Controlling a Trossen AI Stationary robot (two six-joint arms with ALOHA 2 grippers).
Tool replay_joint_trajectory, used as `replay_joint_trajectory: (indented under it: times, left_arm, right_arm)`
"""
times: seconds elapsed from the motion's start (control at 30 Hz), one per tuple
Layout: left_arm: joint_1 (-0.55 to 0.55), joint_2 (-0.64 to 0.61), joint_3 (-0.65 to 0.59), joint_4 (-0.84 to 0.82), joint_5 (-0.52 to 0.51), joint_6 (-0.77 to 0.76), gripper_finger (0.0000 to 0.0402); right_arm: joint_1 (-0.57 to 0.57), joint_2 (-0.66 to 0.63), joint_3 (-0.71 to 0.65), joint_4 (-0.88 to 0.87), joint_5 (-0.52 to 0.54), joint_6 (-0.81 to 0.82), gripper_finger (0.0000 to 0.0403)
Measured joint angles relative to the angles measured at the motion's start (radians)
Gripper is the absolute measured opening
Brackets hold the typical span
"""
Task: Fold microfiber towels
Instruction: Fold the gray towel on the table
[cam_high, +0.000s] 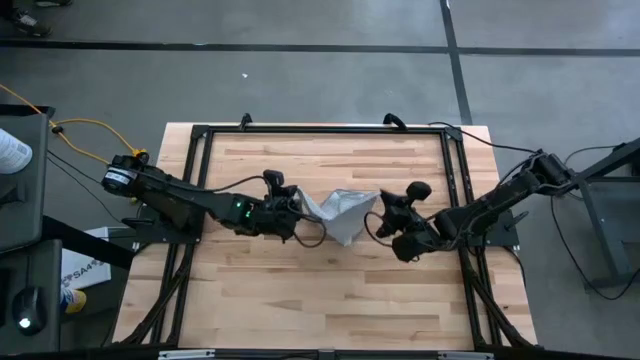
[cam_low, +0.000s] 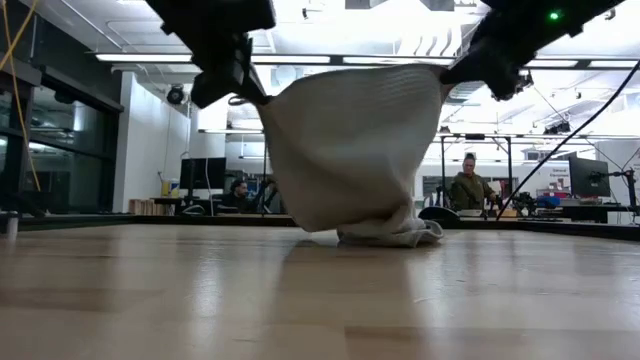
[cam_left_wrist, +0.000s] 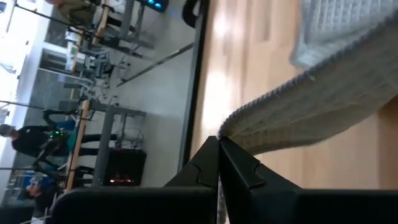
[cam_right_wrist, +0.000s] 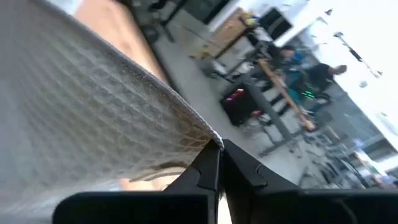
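The light grey microfiber towel (cam_high: 340, 212) hangs between my two grippers over the middle of the wooden table (cam_high: 330, 290). My left gripper (cam_high: 298, 206) is shut on one upper corner, and my right gripper (cam_high: 386, 207) is shut on the other. In the low view the towel (cam_low: 345, 150) spreads out between the two raised corners and narrows downward. Its bunched lower end (cam_low: 385, 236) rests on the tabletop. My left gripper pinches a corner of the towel (cam_left_wrist: 229, 126) between its two fingertips, coming nearly level from the table's left. The hemmed edge runs away from the fingers; the cloth hangs below with its lower end on the table. My right gripper pinches the opposite corner (cam_right_wrist: 209, 140) between its two fingertips, coming nearly level from the table's right. The cloth spreads from the fingers toward the other gripper and hangs down; its lower end (cam_low: 385, 236) lies on the table.
A black metal frame (cam_high: 200, 150) runs along the table's left, far and right edges. Bare wood lies between the towel and the near edge. Beyond the table are desks, and a person (cam_low: 468, 185) sits there.
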Motion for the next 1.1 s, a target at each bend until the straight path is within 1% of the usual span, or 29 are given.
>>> replay_joint_trajectory:
  times: [0.17, 0.3, 0.5, 0.57, 0.63, 0.7, 0.83, 1.1]
  left_arm:
    - [0.044, -0.05, 0.023, -0.009, -0.009, 0.079, 0.0]
    - [0.09, -0.086, 0.044, -0.013, -0.009, 0.132, 0.0]
    - [0.15, -0.13, 0.089, 0.005, 0.009, 0.185, 0.0]
    - [0.163, -0.145, 0.093, -0.012, 0.019, 0.21, 0.0]
    - [0.171, -0.146, 0.11, 0.011, 0.024, 0.226, 0.0]
    - [0.184, -0.157, 0.115, -0.01, 0.027, 0.243, 0.0]
    - [0.201, -0.158, 0.148, -0.002, 0.03, 0.267, 0.0]
    - [0.249, -0.157, 0.226, 0.003, 0.029, 0.343, 0.0]
  right_arm:
    - [-0.048, -0.034, 0.0, 0.065, 0.05, -0.102, 0.0004]
    - [-0.093, -0.064, 0.0, 0.141, 0.044, -0.203, 0.0004]
    - [-0.149, -0.093, 0.0, 0.319, 0.049, -0.406, 0.0004]
    - [-0.164, -0.1, 0.0, 0.39, 0.05, -0.483, 0.0004]
    - [-0.177, -0.105, 0.0, 0.462, 0.05, -0.56, 0.0004]
    - [-0.189, -0.106, 0.0, 0.542, 0.051, -0.627, 0.0004]
    - [-0.211, -0.107, 0.0, 0.674, 0.051, -0.748, 0.0004]
    - [-0.262, -0.107, 0.0, 0.819, 0.053, -0.904, 0.0004]
